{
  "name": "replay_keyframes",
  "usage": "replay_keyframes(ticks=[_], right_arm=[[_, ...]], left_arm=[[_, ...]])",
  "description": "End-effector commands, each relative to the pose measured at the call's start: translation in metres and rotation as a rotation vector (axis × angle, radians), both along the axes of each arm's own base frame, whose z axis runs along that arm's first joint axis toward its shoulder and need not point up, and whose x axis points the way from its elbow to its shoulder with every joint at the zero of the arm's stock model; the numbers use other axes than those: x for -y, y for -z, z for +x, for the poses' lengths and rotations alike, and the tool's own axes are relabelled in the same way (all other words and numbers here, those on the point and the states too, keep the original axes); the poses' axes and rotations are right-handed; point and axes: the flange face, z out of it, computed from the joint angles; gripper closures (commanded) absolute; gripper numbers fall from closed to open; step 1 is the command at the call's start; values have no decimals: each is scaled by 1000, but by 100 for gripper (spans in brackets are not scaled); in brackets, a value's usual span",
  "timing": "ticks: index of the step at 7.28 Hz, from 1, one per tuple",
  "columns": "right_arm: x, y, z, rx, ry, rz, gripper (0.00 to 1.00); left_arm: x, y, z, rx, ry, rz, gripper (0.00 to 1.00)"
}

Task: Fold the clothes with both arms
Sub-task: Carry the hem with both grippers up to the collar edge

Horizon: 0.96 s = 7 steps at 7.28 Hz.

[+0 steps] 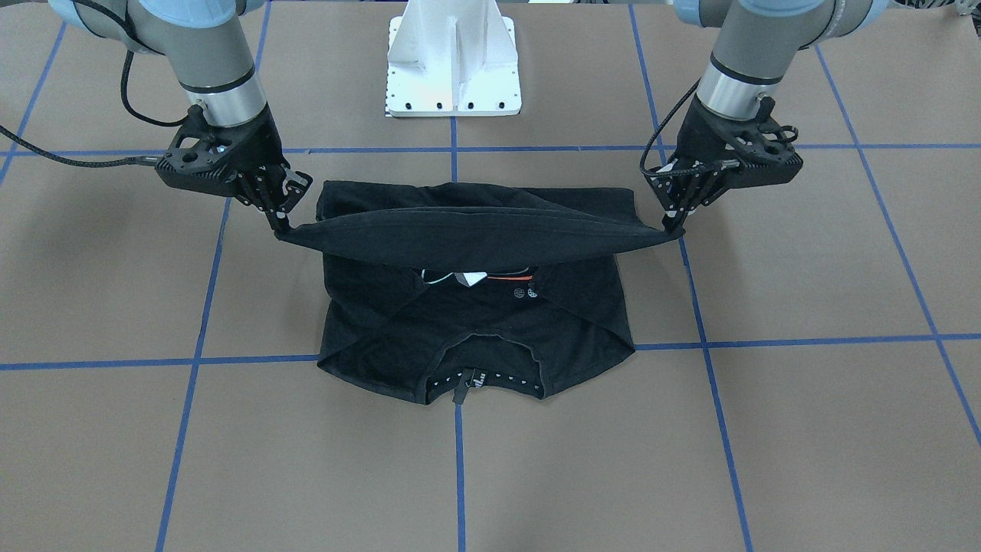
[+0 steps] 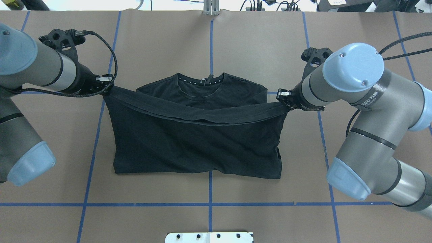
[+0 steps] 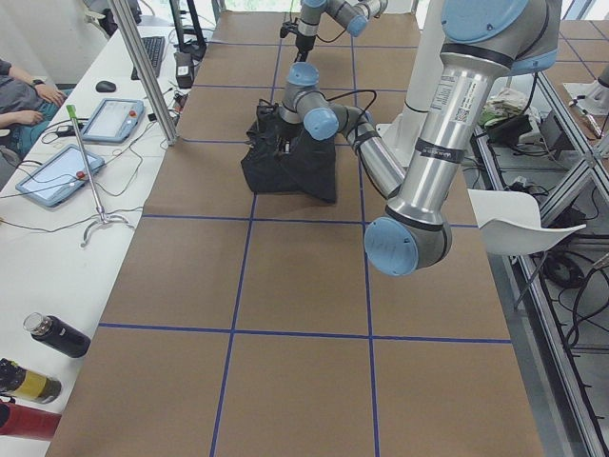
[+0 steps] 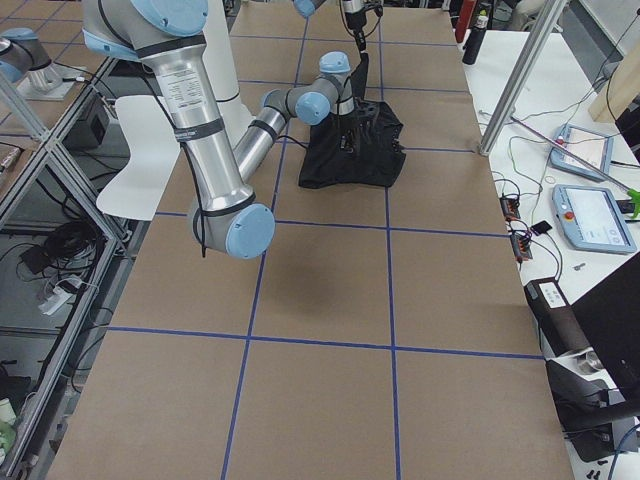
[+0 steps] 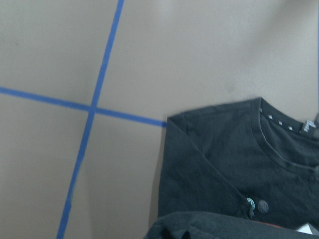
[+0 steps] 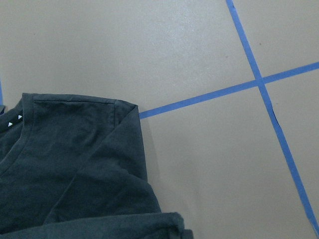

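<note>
A black T-shirt (image 2: 195,145) lies flat on the brown table with its ribbed neckline (image 2: 200,81) on the far side from the robot's base. Its near edge (image 1: 475,234) is lifted and stretched taut in a band above the body of the shirt. My left gripper (image 2: 106,88) is shut on one end of that band, and my right gripper (image 2: 283,101) is shut on the other. A bit of the red and white logo print (image 1: 475,277) shows under the raised band. In both wrist views the folded sleeves and shoulders lie flat below the held edge (image 5: 224,224).
The white pedestal base (image 1: 454,61) stands behind the shirt on the robot's side. Blue tape lines (image 2: 209,204) grid the brown table. A side desk with tablets (image 3: 62,176) and bottles (image 3: 57,335) runs along the operators' edge, where a person's arm (image 3: 24,90) rests.
</note>
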Motion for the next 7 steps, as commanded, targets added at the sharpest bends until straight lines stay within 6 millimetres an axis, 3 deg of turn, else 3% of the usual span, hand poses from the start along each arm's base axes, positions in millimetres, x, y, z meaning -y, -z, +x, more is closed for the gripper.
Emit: replay_keyframes(ticks=[1,4,5,7], right_arm=[[21,-18,-17,-50,16,-7,100],[51,-56,-53,-89,18,-27,100],[57,-67,-59,-88,18,-26,100],[67,-64,-72,-82,17,-22,100]], left_arm=[[44,-27,34,85,21,-29,100],[79,-69,73,173,-16,-3,100],[81,-74,78,171,-20,1,100],[75,-71,95,168,-50,15,100]])
